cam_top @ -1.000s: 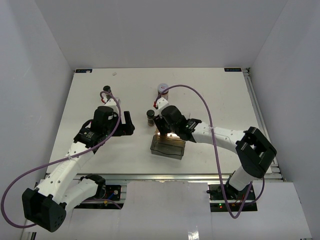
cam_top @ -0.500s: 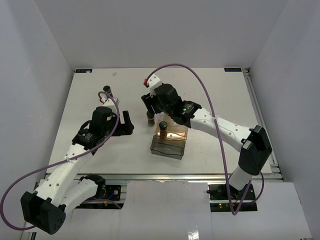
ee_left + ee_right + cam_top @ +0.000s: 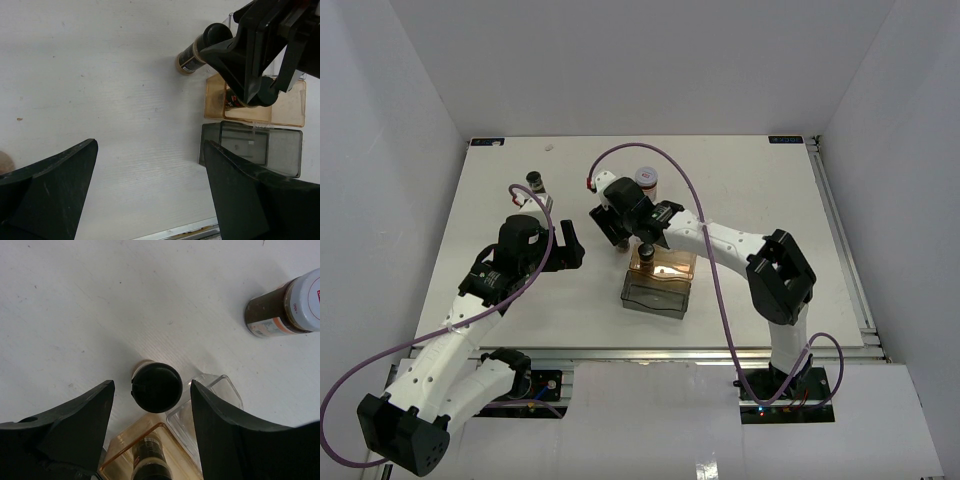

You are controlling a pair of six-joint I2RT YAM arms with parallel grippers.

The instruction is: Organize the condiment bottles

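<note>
Right wrist view: right claw (image 3: pixel 151 385) spread, straddling an upright black-capped jar (image 3: pixel 156 387). Axis vertical, cap centred in the gap, untouched. Jar stands mid bench (image 3: pixel 770 200), just beyond the amber tray (image 3: pixel 117 452). Left claw (image 3: pixel 151 150) is also spread, farther off toward the left edge.

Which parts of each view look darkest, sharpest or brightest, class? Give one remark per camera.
Top external: even, soft light, with only faint shadows on the table. Left wrist: the left gripper's fingers are near-black with soft edges, while the table grain is sharp. Right wrist: the black-capped jar is crisp between the right gripper's fingers, and the white-capped jar looks brightest.
</note>
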